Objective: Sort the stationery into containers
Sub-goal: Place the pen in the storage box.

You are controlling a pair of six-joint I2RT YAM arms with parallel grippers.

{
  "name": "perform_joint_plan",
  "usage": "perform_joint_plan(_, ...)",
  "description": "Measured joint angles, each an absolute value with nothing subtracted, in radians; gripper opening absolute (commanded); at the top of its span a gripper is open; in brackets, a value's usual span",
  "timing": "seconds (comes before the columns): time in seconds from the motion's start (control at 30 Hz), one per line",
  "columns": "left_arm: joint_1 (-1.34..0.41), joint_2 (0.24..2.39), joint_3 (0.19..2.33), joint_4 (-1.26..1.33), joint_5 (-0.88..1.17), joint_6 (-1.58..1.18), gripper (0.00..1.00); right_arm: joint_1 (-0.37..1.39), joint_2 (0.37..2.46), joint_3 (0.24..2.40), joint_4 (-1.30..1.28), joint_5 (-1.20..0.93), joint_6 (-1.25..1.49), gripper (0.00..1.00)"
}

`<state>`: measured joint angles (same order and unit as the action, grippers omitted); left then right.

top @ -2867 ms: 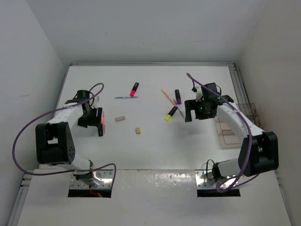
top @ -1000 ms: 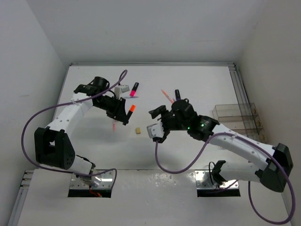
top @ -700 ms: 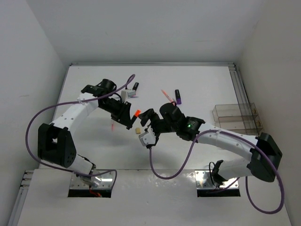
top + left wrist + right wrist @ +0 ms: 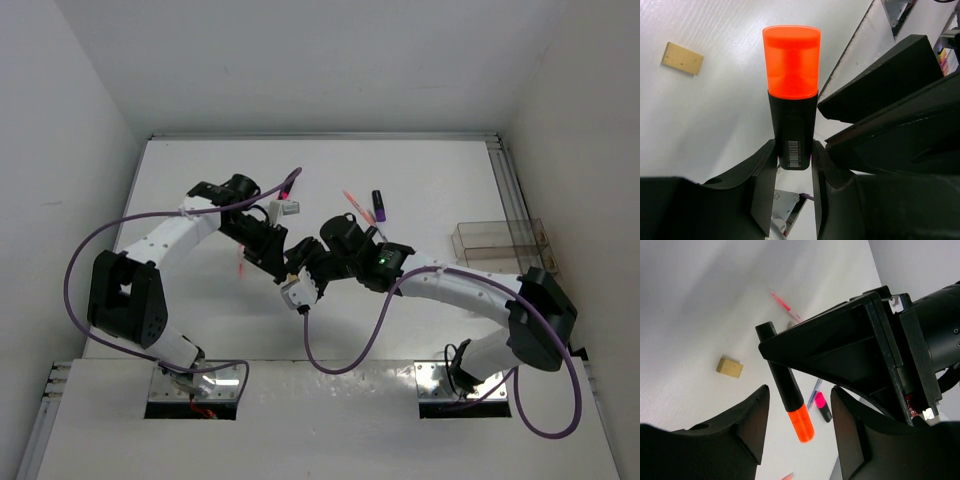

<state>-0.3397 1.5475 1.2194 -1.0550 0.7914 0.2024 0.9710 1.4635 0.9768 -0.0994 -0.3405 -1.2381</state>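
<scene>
Mid-table: left gripper (image 4: pixel 793 157) clenched on the black body of an orange-capped highlighter (image 4: pixel 791 95), held above the table (image 4: pixel 400 170). The right gripper (image 4: pixel 799 405) is spread wide, a finger either side of the orange end, not touching. Tan eraser (image 4: pixel 682 58) lies near; clear boxes (image 4: pixel 500 248) well apart at right edge.

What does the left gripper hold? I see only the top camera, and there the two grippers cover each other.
Observer: The left wrist camera shows the left gripper shut on a black highlighter with an orange cap.
Operator: Has the right gripper taken it too?
Observer: No. In the right wrist camera the right gripper is open; its fingers stand on both sides of the orange end with gaps.
Operator: What lies below them?
Observer: A tan eraser lies on the table, off to one side of the highlighter.
</scene>
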Motion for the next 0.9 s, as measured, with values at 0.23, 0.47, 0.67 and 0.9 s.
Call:
perform_joint_plan(0.23, -0.34, 1.542, 1.212, -1.065, 0.83, 0.218, 0.0, 0.961, 1.464, 0.971, -0.1, -0.34, -1.239, 0.51)
perform_joint_plan(0.47, -0.34, 1.542, 1.212, -1.091, 0.888, 0.249, 0.0, 0.955, 1.491, 0.971, -0.1, -0.341, -1.273, 0.45)
perform_joint_plan(0.67, -0.34, 1.54, 1.212, -1.106, 0.903, 0.263, 0.0, 0.948, 1.54, 0.973, -0.106, -0.339, -1.324, 0.33)
perform_joint_plan(0.9, -0.338, 1.539, 1.212, -1.1, 0.901, 0.267, 0.51, 0.944, 1.541, 0.975, -0.105, -0.325, -1.334, 0.0)
